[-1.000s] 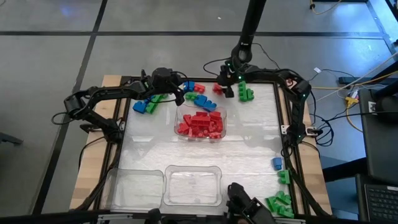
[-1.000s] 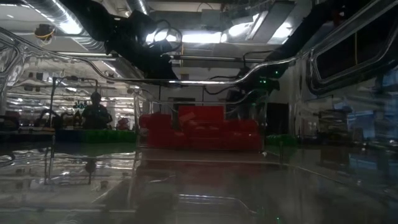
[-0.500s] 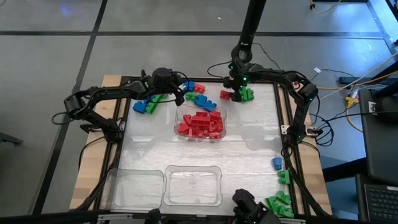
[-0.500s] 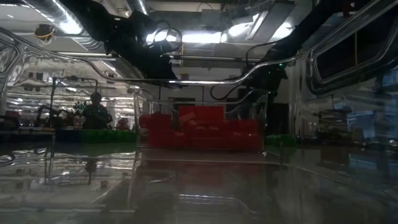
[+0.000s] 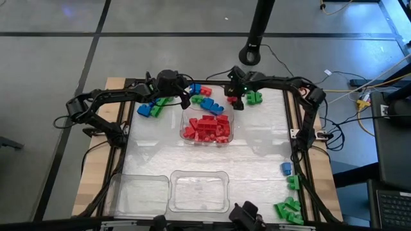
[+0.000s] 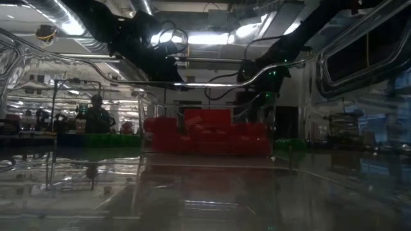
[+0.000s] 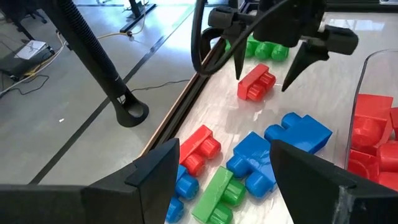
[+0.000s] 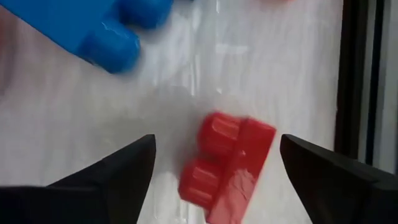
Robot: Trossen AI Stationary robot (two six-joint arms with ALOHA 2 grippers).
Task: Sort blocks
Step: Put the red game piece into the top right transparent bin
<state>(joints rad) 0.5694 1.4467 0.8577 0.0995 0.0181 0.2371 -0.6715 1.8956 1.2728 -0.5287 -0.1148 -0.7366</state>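
Right gripper (image 7: 267, 65): fingers spread wide, nothing held; poised over a small red two-stud plastic brick (image 8: 227, 162), which lies flat on the white table top (image 5: 257, 154) between the two fingertips, apart from both.
Left gripper (image 7: 217, 180): fingers parted and empty, hovering over a loose cluster of red, blue and green bricks (image 7: 242, 165) just ahead of the tips.
Target brick: seen in the left wrist view to sit askew to the line between the right fingers, studs angled to one side.
Risk, rotation: if the fingers are closed on the skewed brick, it may be twisted or squeezed out sideways rather than gripped.
Risk, neighbours: a large blue brick (image 8: 102, 28) lies near one right fingertip; it may be nudged if the descent drifts.
Risk, table edge: a dark frame rail (image 8: 357, 81) runs close beyond the other fingertip; a brick that is flicked could be lost there.
Risk, arms: both grippers are working the same far corner, so a clash is possible if the left one is advanced.
Destination: clear rectangular plastic tray (image 5: 229, 119), already loaded with red bricks, beside both grippers.
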